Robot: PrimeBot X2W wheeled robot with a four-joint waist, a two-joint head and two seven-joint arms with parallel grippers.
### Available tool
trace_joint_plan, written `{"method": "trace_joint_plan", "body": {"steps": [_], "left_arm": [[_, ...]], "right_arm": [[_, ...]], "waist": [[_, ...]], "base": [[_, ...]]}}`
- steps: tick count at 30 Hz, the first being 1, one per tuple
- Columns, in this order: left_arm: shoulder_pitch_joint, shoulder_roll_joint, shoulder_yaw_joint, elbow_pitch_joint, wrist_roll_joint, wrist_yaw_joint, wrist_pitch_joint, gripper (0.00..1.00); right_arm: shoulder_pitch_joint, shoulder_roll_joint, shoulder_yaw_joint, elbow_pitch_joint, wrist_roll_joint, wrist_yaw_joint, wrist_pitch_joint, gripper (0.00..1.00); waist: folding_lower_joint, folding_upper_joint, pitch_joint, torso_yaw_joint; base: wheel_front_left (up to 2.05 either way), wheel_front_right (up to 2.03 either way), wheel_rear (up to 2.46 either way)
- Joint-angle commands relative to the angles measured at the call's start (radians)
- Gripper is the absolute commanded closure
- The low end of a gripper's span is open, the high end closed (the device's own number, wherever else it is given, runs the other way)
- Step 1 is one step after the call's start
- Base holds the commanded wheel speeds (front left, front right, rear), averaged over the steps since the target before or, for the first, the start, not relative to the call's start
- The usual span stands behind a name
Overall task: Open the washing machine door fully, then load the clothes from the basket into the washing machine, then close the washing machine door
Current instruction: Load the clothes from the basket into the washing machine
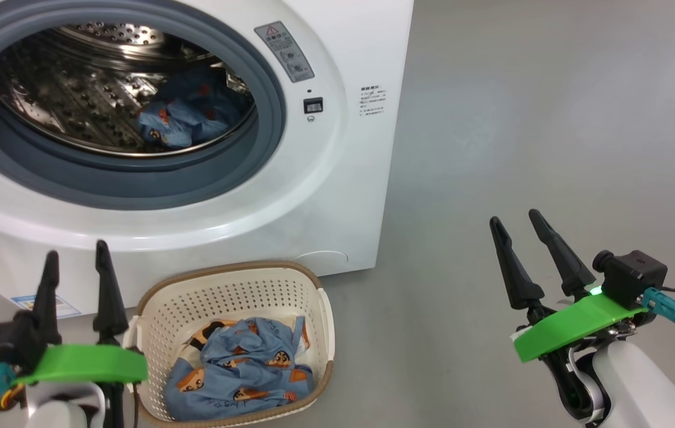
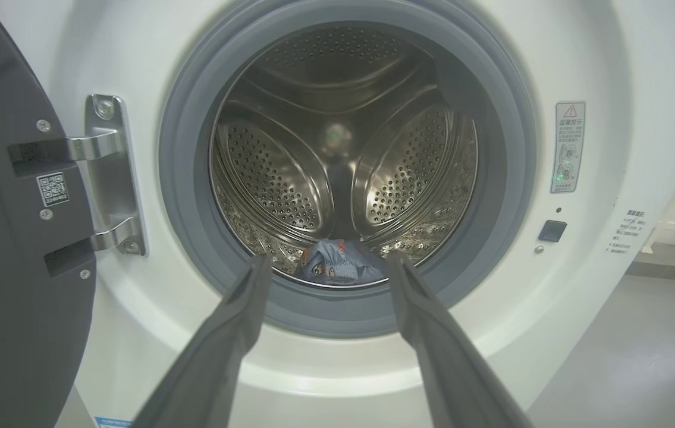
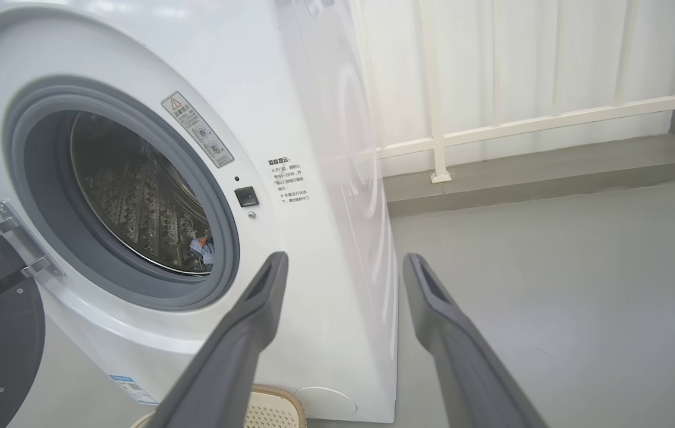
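Nearest us, our left gripper (image 1: 75, 249) hangs with its 2 fingers spread and nothing between them, just beside the basket (image 1: 227, 274). Our right gripper (image 1: 514, 217) is likewise spread and empty, well apart over the bare floor (image 1: 551, 119). The basket stands on the floor close against the foot of the washing machine (image 1: 337, 178), and the clothes (image 1: 242, 368) lie crumpled in its bottom. We judge them light, limp and neither slippery nor fragile. They should drape and trail when lifted, so we would pinch a raised fold near the middle of the heap, lest a loose end catch on the perforated wall or the grey rubber ring (image 1: 266, 101). Farther in, 1 blue garment (image 1: 185, 119) already lies low in the steel drum (image 2: 337, 148). The head view gives us the basket's load from above. The left wrist view looks straight down the drum and shows the washing machine door (image 2: 10, 267) swung wide on its hinge (image 2: 111, 172). The right wrist view adds a white railing (image 3: 492, 125) beyond the machine's side.
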Motion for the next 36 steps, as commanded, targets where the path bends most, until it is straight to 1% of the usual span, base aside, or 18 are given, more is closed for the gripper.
{"method": "trace_joint_plan", "body": {"steps": [1,4,12,19,36], "left_arm": [[0.015,0.016,0.032,-0.047,0.021,0.008,-0.005,0.0],[0.058,0.008,0.026,-0.07,0.029,0.021,-0.005,0.0],[0.101,-0.004,0.015,-0.1,0.023,0.034,-0.005,0.0],[0.118,-0.009,0.005,-0.114,0.019,0.045,-0.005,0.0],[0.129,-0.012,-0.014,-0.121,0.014,0.055,-0.005,0.0]], "right_arm": [[0.01,-0.009,0.013,-0.026,0.001,0.006,-0.008,0.0],[0.022,-0.013,0.01,-0.028,0.0,0.006,-0.008,0.0],[0.037,-0.017,0.01,-0.028,-0.013,0.006,-0.008,0.0],[0.042,-0.022,0.011,-0.026,-0.017,0.006,-0.008,0.0],[0.042,-0.031,0.012,-0.018,-0.021,0.006,-0.008,0.0]], "waist": [[0.0,0.0,-0.009,0.009],[0.0,0.0,-0.017,0.014],[0.0,0.0,-0.023,0.018],[0.0,0.0,-0.027,0.017],[0.0,0.0,-0.03,0.018]], "base": [[0.0,0.0,0.0],[0.0,0.0,0.0],[0.0,0.0,0.0],[0.0,0.0,0.0],[0.0,0.0,0.0]]}}
